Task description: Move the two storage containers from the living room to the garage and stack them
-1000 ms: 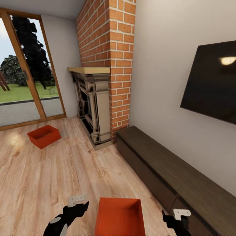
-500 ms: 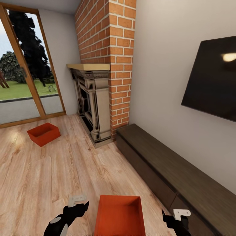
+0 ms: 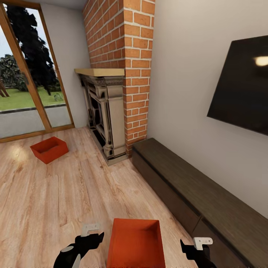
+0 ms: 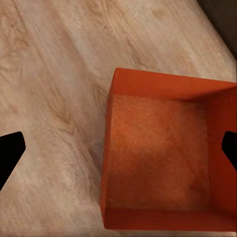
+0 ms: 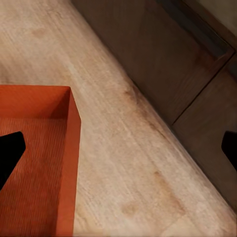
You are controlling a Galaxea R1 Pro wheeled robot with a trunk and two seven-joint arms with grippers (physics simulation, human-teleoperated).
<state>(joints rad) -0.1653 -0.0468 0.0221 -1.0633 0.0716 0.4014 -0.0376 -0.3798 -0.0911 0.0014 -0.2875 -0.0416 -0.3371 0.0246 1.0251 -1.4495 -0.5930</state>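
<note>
Flanking the near bin [image 3: 136, 243], cut off below, both pincers, left [image 3: 97, 238] and right [image 3: 186, 248], look spread; far bin [image 3: 49, 149] lies left.

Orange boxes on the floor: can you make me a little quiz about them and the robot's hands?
1. True or false: the near container sits between the left gripper and the right gripper.
2. The far container lies nearest to: A) the glass door B) the TV C) the dark cabinet.
3. What are both containers resting on?

Key: 1 true. 2 A. 3 the wood plank floor; both are empty, and both grippers are open.
</note>
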